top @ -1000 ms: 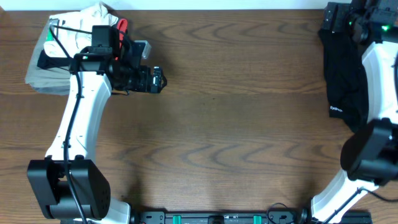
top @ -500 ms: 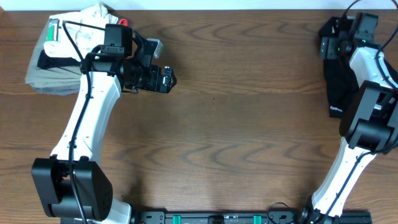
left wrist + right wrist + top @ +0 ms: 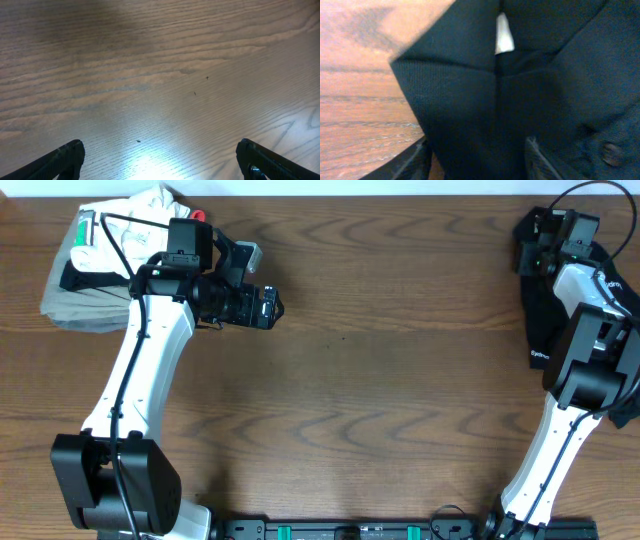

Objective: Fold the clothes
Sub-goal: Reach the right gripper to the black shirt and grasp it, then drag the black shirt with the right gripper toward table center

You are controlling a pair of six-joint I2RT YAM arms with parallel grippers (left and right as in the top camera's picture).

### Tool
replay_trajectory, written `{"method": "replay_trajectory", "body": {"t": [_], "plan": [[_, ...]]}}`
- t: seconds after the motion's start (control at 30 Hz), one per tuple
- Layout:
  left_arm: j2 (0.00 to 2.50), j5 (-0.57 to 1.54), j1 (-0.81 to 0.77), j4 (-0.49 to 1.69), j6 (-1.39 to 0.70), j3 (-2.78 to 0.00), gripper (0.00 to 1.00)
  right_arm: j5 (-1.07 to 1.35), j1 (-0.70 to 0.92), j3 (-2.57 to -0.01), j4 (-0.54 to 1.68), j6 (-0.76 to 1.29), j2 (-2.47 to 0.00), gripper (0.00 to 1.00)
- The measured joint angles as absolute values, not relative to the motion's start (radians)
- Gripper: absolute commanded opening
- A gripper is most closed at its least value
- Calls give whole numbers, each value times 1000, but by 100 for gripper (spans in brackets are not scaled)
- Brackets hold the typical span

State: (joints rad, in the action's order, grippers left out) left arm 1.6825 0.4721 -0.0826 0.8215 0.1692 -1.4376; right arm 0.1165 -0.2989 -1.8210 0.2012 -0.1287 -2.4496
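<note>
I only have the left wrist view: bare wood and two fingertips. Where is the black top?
Observer: Overhead, the black top lies bunched at the table's far right edge, away from the left gripper.
Operator: Is the right arm at it?
Observer: Yes. The right gripper has its jaws either side of a black fold near a button; whether they pinch, I cannot tell.
Operator: Anything else there?
Observer: A stack of beige and white garments sits in the far left corner.
</note>
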Motion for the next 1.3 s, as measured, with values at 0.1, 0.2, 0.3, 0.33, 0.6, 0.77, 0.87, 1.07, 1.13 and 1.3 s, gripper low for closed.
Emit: {"method": "replay_trajectory", "body": {"t": [0.1, 0.2, 0.3, 0.33, 0.6, 0.77, 0.87, 1.07, 1.13, 1.3], "plan": [[1682, 472, -83, 821, 169, -1438, 98, 121, -299, -1822, 185, -120, -2454, 47], [1682, 472, -83, 821, 169, -1438, 98, 123, -299, -1822, 167, -118, -2461, 20], [1682, 472, -83, 817, 168, -1438, 89, 121, -299, -1824, 162, -109, -2463, 1], [1682, 472, -83, 814, 167, -1438, 85, 120, -299, -1824, 162, -99, -2464, 1], [1682, 471, -82, 767, 163, -1438, 46, 148, -299, -1831, 216, -52, -2451, 1], [1678, 471, -65, 743, 150, -1438, 46, 223, -283, -1827, 388, -39, -2368, 1], [1659, 455, -39, 735, 126, -1438, 46, 276, -255, -1823, 504, -32, -2267, 1], [1549, 368, -2, 743, 76, -1438, 41, 349, -113, -1825, 668, -28, -2053, 1], [1494, 343, -1, 757, 70, -1438, 41, 363, -45, -1830, 701, -28, -2022, 1], [1401, 285, -2, 806, 56, -1444, 41, 385, 152, -1831, 767, -7, -2021, 1]]}}
